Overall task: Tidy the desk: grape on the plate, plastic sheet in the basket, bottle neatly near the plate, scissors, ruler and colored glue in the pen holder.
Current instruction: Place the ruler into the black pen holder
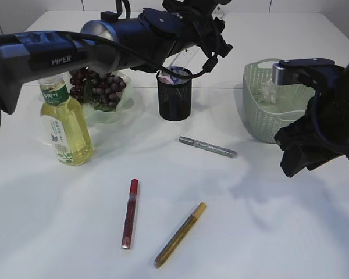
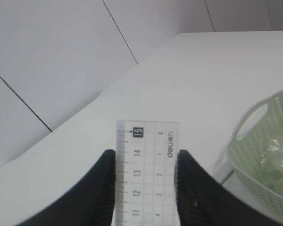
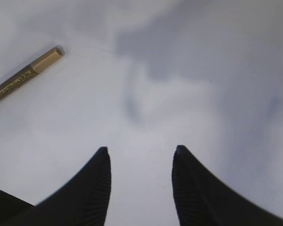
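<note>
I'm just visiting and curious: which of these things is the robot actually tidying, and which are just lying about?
Part of the job:
ruler, held in left gripper
three glue pens
pen holder
grapes
bottle
basket

Just lying about:
nothing visible
</note>
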